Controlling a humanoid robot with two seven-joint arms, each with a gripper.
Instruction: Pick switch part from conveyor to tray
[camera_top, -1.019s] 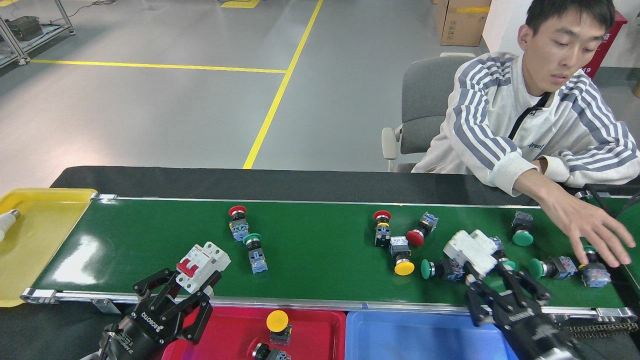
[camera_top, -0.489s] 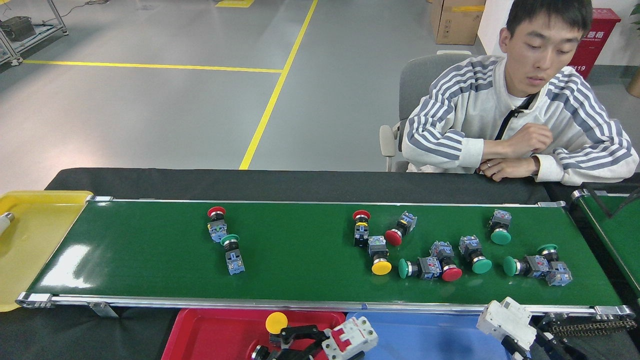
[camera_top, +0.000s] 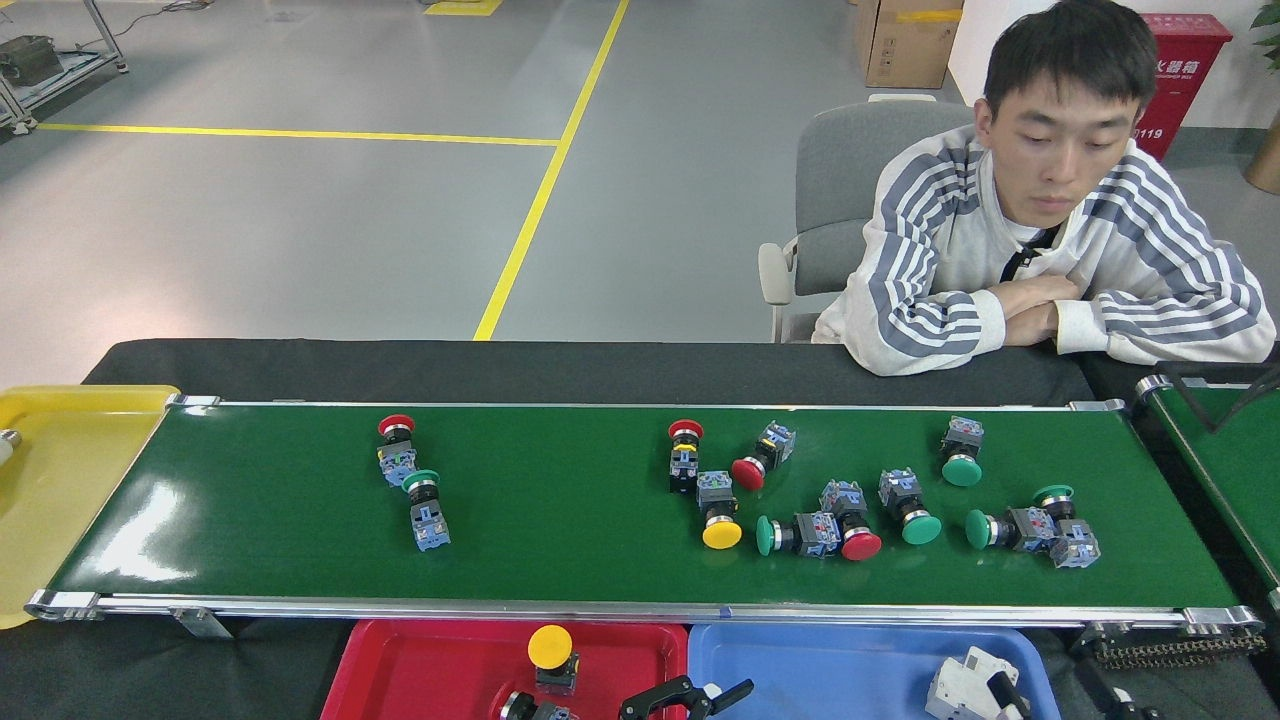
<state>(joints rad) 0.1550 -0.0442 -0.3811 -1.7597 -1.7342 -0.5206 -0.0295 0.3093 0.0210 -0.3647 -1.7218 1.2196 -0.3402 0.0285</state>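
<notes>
Head view had the conveyor (camera_top: 560, 520) running left to right across the middle, with push-button switch parts scattered on it. Two sat left of centre: a red-capped one (camera_top: 396, 445) and a green-capped one (camera_top: 425, 505) just beside it. The rest clustered toward the right, including a yellow-capped one (camera_top: 720, 520), a couple of red ones (camera_top: 858, 535) and several green ones (camera_top: 960, 455).

Near side, below the belt: a red tray (camera_top: 420, 670) with a yellow button (camera_top: 551, 655) in it, and a blue tray (camera_top: 830, 670) to its right. Left gripper (camera_top: 685, 697) poked in at the bottom edge by the seam between the two trays, jaws spread and nothing between them. Right gripper (camera_top: 1005, 695) was over the blue tray, jaws open, a white breaker (camera_top: 960, 690) lying loose in the tray.

Yellow tray (camera_top: 60, 480) sat at the far-left end. A person (camera_top: 1040, 250) sat at the far side, arms folded on the black table (camera_top: 500, 365).
</notes>
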